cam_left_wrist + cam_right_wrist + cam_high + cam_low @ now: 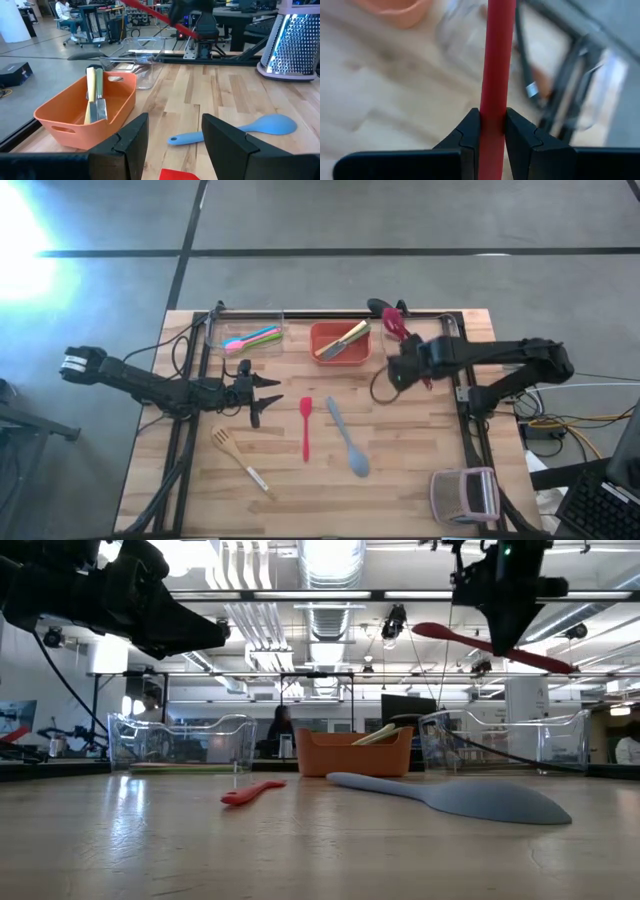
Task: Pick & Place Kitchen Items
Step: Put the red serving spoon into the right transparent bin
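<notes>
My right gripper [408,360] is shut on a dark red spoon [450,637], held high above the table's far right part, beside a clear bin [500,740]. My left gripper [268,394] is open and empty over the table's left middle; its fingers [135,142] point to the right across the table. On the table lie a red spatula [306,425], a blue-grey spoon [348,438] and a wooden slotted spatula [238,458]. My right gripper pinches the red spoon's handle [494,107] between its two fingers, about midway along it. The fingers come from above and lie across the handle. The spoon is lifted clear and tilted, its bowl end [432,631] higher than its handle end [560,665].
The orange bin [340,342] at the far middle holds a wooden and a green utensil. A clear bin [250,338] at the far left holds pink, green and blue utensils. A metal grater [465,495] stands at the near right corner.
</notes>
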Robot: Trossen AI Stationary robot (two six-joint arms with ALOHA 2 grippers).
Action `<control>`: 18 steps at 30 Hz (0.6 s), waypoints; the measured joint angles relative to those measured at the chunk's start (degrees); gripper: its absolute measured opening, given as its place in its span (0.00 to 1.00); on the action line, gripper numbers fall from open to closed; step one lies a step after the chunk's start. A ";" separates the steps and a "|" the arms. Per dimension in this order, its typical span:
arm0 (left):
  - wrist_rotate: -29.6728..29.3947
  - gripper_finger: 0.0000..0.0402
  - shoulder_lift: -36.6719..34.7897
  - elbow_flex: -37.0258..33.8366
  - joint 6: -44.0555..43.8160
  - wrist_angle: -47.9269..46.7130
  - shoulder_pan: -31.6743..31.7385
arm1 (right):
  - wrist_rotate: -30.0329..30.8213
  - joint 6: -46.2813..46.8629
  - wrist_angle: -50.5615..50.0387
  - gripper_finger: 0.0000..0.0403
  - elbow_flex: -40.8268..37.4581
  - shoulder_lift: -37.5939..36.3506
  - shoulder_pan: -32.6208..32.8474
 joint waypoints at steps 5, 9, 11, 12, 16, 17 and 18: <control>-0.01 0.46 0.00 0.00 0.00 0.00 0.09 | 5.21 -11.73 0.13 0.12 0.00 -0.22 -9.30; -0.02 0.46 0.00 0.00 0.00 0.00 0.11 | 9.22 -20.17 0.64 0.12 0.02 0.04 -15.31; -0.09 0.46 0.00 0.00 0.04 0.00 0.22 | 10.69 -24.13 1.49 0.12 0.02 0.09 -17.85; -0.44 0.46 0.00 0.00 0.04 0.00 0.25 | 11.17 -26.24 2.23 0.12 0.02 0.09 -18.98; -1.99 0.46 0.00 0.00 0.04 0.00 0.26 | 11.44 -35.02 6.93 0.12 -0.04 0.13 -23.01; -2.17 0.46 0.00 0.00 0.04 0.00 0.26 | 11.43 -37.27 8.17 0.12 -0.08 0.28 -23.89; -2.35 0.46 0.00 0.00 0.04 0.00 0.26 | 11.44 -39.00 9.06 0.12 -0.09 0.51 -24.69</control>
